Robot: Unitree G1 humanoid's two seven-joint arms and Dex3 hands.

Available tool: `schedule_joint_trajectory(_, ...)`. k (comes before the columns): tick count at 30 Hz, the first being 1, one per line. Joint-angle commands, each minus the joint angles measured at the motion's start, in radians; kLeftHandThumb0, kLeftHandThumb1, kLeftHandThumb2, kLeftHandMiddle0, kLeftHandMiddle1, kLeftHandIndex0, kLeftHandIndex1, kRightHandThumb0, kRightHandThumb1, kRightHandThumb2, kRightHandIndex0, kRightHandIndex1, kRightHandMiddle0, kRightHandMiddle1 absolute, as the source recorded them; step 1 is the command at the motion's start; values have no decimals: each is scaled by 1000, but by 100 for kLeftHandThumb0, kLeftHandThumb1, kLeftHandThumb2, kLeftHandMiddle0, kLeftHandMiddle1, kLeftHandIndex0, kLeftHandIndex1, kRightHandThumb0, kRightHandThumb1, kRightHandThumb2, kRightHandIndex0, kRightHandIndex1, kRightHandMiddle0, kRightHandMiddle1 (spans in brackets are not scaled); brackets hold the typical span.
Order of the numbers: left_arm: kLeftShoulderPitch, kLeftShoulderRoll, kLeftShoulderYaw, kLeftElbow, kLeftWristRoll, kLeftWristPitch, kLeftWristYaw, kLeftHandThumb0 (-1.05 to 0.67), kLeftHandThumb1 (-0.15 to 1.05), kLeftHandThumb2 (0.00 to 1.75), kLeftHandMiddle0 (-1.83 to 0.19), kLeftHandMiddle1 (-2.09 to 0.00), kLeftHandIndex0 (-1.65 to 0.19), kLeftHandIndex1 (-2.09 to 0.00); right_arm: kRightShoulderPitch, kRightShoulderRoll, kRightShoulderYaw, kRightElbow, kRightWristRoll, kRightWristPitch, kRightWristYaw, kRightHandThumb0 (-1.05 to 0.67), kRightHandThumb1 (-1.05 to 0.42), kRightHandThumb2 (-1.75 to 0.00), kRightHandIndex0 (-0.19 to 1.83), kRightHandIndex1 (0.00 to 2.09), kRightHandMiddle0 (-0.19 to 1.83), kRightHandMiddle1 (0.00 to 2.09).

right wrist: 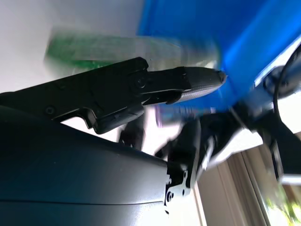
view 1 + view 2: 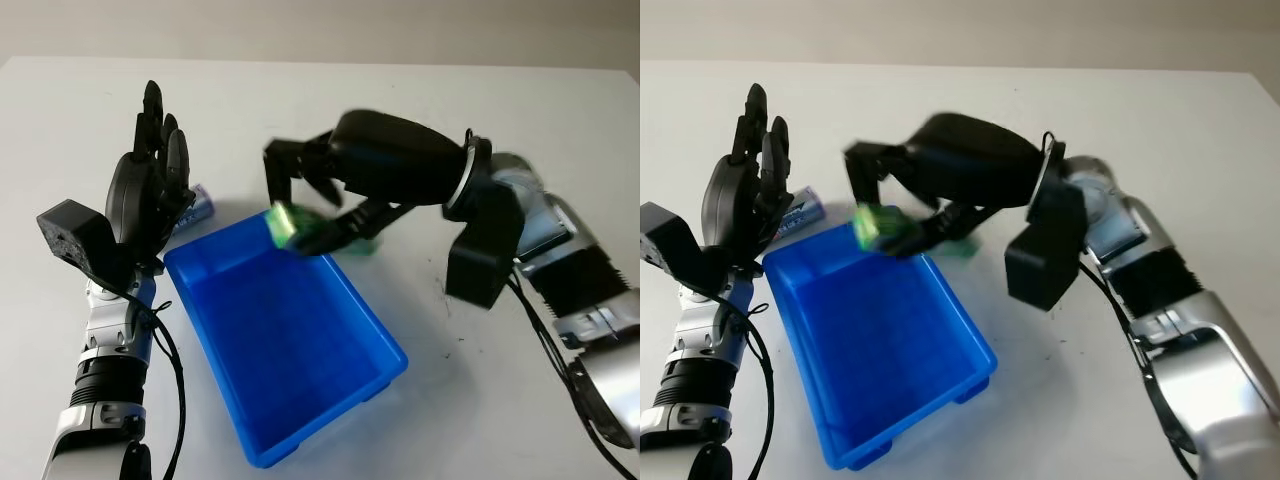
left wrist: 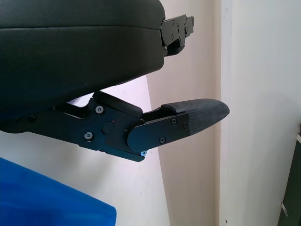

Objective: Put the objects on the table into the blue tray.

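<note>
Green packet (image 2: 288, 224): a small green object, blurred, held over the far rim of the blue tray (image 2: 380, 345), at about 12 o'clock of the tray's interior. The right robot hand (image 2: 310, 205) is starting to open around it, one finger beneath and the others curled above; the right arm enters from 4 o'clock and crosses the table (image 2: 500, 120) toward the centre. In the right wrist view the green object (image 1: 117, 47) lies along a black finger (image 1: 197, 80), next to the tray's blue wall (image 1: 244, 52).

Blue tray: rectangular, set at an angle on the white table, its long axis running from about 11 o'clock to 5 o'clock; its floor is bare blue.

Second object (image 2: 200, 207): a small blue-and-white item on the table just beyond the tray's 11 o'clock corner, partly hidden behind the left robot hand (image 2: 150, 180).

Left robot hand: raised upright at the tray's 10 o'clock side, open, holding nothing; a fingertip (image 3: 202, 110) shows in the left wrist view above the tray's corner (image 3: 47, 197).
</note>
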Motion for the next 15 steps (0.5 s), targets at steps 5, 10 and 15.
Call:
schedule_joint_trajectory(5, -10, -4, -13, 8, 14, -3, 11, -68, 105, 66, 19, 0, 19, 0, -9, 17, -84, -9, -5, -4, 21, -88, -105, -32, -19, 0, -19, 0)
schedule_joint_trajectory(10, -10, -1, -17, 11, 12, -1, 12, -68, 105, 66, 19, 0, 19, 0, -14, 67, -187, 5, -24, -15, -116, -89, -105, -41, -19, 0, -19, 0)
schedule_joint_trajectory(15, -12, 0, -21, 18, 18, -4, 17, -68, 105, 66, 19, 0, 19, 0, -34, 88, -255, 39, -4, 1, -173, -87, -105, -48, -19, 0, -19, 0)
